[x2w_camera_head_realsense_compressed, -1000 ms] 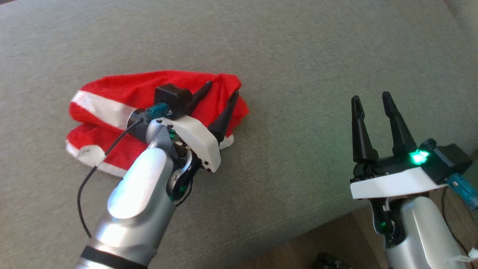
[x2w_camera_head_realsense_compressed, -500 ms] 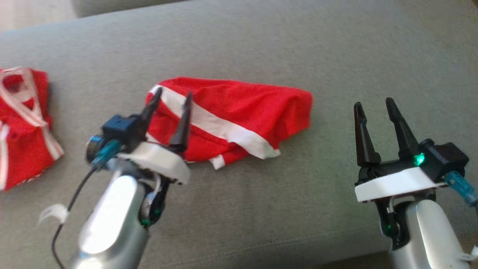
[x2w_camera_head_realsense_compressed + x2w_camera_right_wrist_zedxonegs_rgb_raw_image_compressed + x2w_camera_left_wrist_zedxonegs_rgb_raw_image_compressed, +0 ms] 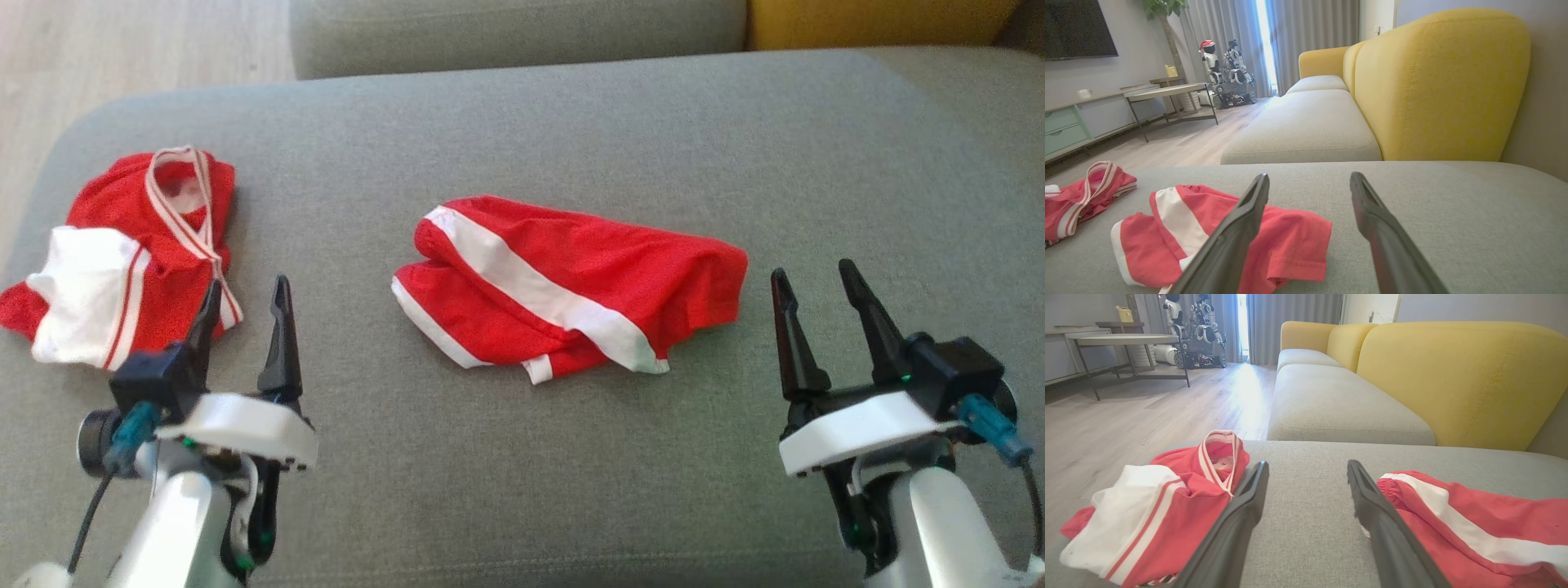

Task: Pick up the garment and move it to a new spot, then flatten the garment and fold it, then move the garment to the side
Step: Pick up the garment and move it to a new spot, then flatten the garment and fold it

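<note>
Two garments on one grey sofa seat [image 3: 571, 106], two empty claws spread open.

The folded red garment [image 3: 571, 286] lies mid-seat with bare fabric on every side. A crumpled red jersey [image 3: 122, 261] sits well apart by the seat's rounded left edge. The left claw [image 3: 247, 284] hovers just beside the jersey, its fingers framing the bare strip between the two pieces. The right claw [image 3: 811, 269] hovers over open seat just right of the folded garment.
</note>
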Robot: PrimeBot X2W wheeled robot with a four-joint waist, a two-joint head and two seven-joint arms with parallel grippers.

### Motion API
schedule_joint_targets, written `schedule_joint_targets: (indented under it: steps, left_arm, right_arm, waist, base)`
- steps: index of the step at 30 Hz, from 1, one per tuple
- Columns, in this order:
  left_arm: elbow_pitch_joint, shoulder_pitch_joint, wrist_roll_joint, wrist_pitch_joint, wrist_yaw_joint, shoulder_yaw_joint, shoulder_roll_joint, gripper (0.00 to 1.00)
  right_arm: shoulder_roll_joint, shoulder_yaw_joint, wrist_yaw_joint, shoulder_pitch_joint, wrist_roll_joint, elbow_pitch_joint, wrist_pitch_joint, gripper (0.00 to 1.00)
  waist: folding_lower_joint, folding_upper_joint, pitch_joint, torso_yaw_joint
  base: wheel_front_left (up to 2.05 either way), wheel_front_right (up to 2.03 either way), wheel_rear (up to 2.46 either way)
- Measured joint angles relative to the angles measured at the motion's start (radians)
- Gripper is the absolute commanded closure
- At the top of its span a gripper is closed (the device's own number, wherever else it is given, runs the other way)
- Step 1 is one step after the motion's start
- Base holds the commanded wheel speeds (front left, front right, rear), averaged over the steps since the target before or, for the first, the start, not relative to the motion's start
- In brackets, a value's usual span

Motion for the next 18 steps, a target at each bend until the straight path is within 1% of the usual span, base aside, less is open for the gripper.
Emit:
schedule_joint_targets:
  steps: [1, 6, 18]
  left_arm:
    - [-0.006, 0.012, 0.003, -0.003, 0.006, 0.001, 0.007, 0.00]
    - [-0.039, 0.086, 0.012, -0.007, 0.006, -0.001, 0.015, 0.00]
    - [-0.061, 0.162, 0.016, -0.005, 0.007, -0.013, 0.030, 0.00]
  right_arm:
    - [0.000, 0.000, 0.000, 0.001, -0.004, 0.002, 0.003, 0.00]
    - [0.000, 0.003, 0.000, 0.047, -0.015, 0.014, 0.018, 0.00]
    - [0.000, 0.006, 0.000, 0.102, -0.015, 0.014, 0.036, 0.00]
  waist:
    - [0.0000, 0.0000, -0.006, 0.004]
    - [0.0000, 0.0000, -0.038, 0.012]
    - [0.0000, 0.0000, -0.086, -0.011]
  base:
    - [0.00, 0.00, 0.00]
    - [0.00, 0.00, 0.00]
    - [0.00, 0.00, 0.00]
